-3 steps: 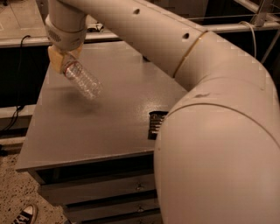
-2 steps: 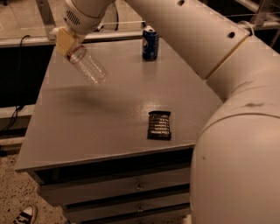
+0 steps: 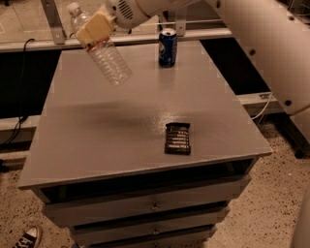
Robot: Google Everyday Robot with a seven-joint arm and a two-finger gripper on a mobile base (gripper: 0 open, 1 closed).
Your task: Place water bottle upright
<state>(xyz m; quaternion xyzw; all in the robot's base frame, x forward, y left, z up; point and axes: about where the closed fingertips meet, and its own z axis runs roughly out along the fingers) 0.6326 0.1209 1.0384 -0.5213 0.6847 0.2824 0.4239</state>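
Holding the water bottle (image 3: 110, 60) in the air, my end effector (image 3: 94, 30) sits near the top left of the camera view, clamped across the bottle's upper part just below the white cap (image 3: 73, 7). The bottle hangs tilted, cap up and to the left, base down and to the right. It is clear of the grey surface (image 3: 97, 140), with its shadow lying beneath it. From this angle I can't be sure how squarely the grip sits on the body, so I'd treat it as possibly loose.

To do this step well, I judge I should rotate the wrist until the bottle's axis is vertical before descending. Then I'd lower slowly over the left half so the whole base lands flat rather than on one edge. The bottle looks empty and light and will likely tip easily, so I'd release only once it is settled, then lift straight up. The blue can (image 3: 167, 47) at the far edge and the dark snack packet (image 3: 178, 138) near the front are well apart from that spot.
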